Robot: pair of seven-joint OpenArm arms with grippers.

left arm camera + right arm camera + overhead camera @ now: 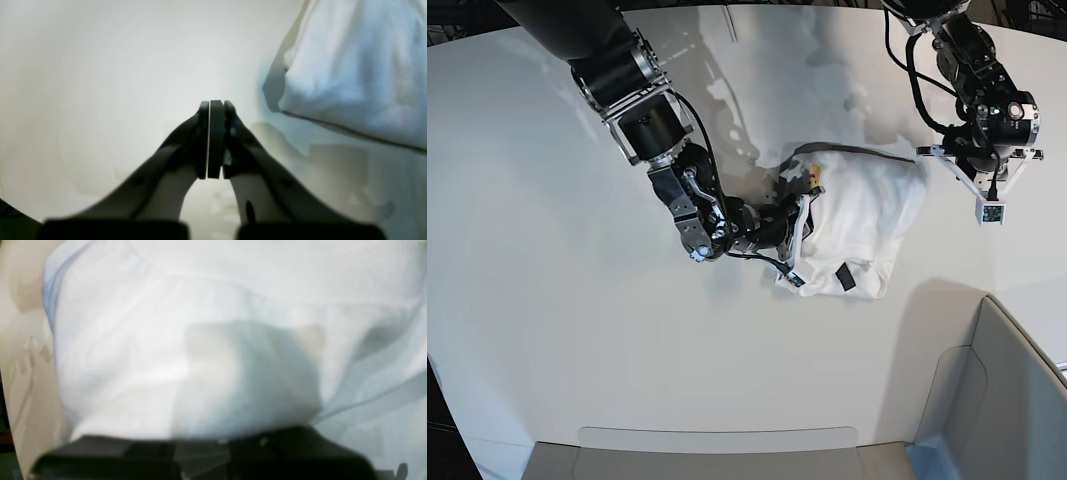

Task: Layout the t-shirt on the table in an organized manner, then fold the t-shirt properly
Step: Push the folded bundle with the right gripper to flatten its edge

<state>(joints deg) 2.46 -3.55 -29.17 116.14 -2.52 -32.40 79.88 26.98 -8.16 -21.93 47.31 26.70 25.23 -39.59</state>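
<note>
The white t-shirt (867, 210) lies folded into a compact bundle on the table (577, 300) right of the middle, its black neck tag (845, 277) facing up near the front edge. My right gripper (810, 215) is pushed into the shirt's left edge and is shut on a fold of it. In the right wrist view the cloth (247, 380) bulges over the fingers and hides them. My left gripper (987, 203) hangs just right of the shirt. In the left wrist view it (216, 106) is shut with nothing in it, and the shirt (360, 73) lies off to its right.
A grey-white bin wall (997, 390) rises at the front right corner. A low pale ledge (717, 440) runs along the front edge. The right arm's dark links (642, 110) reach in from the back left, casting shadows behind the shirt.
</note>
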